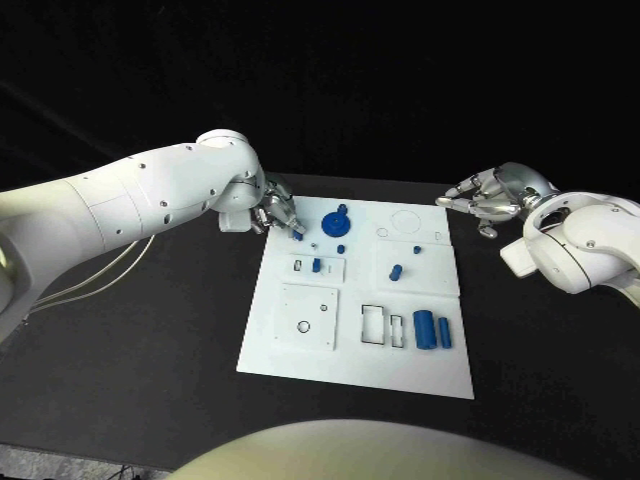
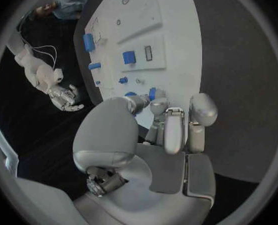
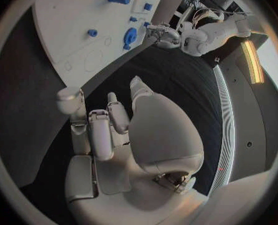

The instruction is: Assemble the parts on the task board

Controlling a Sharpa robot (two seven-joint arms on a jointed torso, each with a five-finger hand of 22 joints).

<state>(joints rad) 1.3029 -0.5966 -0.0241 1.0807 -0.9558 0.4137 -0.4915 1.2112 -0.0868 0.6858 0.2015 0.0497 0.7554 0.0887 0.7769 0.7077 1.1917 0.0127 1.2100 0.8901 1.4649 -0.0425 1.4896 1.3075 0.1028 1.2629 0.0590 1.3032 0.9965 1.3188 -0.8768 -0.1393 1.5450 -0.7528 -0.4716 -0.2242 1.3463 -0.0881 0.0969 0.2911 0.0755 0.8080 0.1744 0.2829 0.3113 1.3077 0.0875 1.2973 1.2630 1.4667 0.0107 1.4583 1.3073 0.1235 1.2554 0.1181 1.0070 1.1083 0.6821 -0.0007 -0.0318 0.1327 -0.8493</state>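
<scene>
While my left hand (image 1: 277, 215) touches a small blue part beside the blue disc (image 1: 336, 219) at the board's (image 1: 306, 352) far edge, fingers curled, my right hand (image 1: 486, 203) hovers spread beside the board.

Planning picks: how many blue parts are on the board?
8: large round part by left hand, one small part at that hand's fingers, four small parts mid-board, two cylinders nearest the robot; hand may hide more.

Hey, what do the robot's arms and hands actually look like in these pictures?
Both arms are glossy white, rounded shells dotted with small dark screw holes. Thin pale cables hang beside the left arm. The left hand and right hand are silver metal, with smooth grey palm covers and rounded fingertips.
</scene>
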